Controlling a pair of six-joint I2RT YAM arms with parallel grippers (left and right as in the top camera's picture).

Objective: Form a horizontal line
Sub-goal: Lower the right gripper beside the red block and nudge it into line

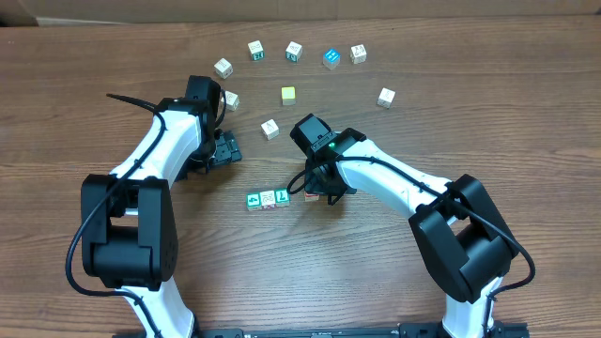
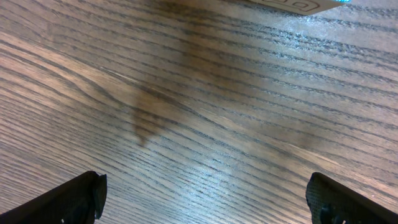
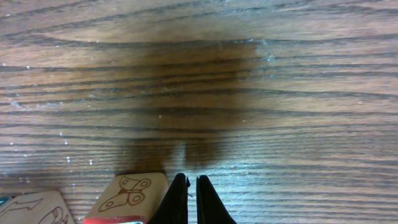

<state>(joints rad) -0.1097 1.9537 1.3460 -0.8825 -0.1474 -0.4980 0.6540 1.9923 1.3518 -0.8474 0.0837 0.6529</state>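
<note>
Nearest in, right gripper [image 3: 187, 190] pinched fully shut with nothing between the fingers, tips down at the wooden table [image 3: 280, 93]. Just beside it, on the side toward the row, the red-faced cube [image 3: 127, 194], pale top with a red line drawing; touching the finger or not, impossible to tell. A little beyond that cube, slightly apart from it, a corner of another cube [image 3: 31, 210] at the picture's edge. From overhead, the same layout: right gripper [image 1: 320, 194] down at the right-hand end of the row, red-faced cube [image 1: 308, 198] next to it, then a small gap, then green "L" cube [image 1: 283, 197], white cube [image 1: 269, 199] and green cube with white mark [image 1: 254, 200] packed side by side in one line. Farther up and to the left, left gripper [image 1: 225, 150], well apart from the row; in its own view, left gripper [image 2: 204, 186] spread wide over bare wood, holding nothing. Farthest back, a loose arc of spare cubes, among them the yellow cube [image 1: 288, 95] and the blue cube [image 1: 331, 58].
</note>
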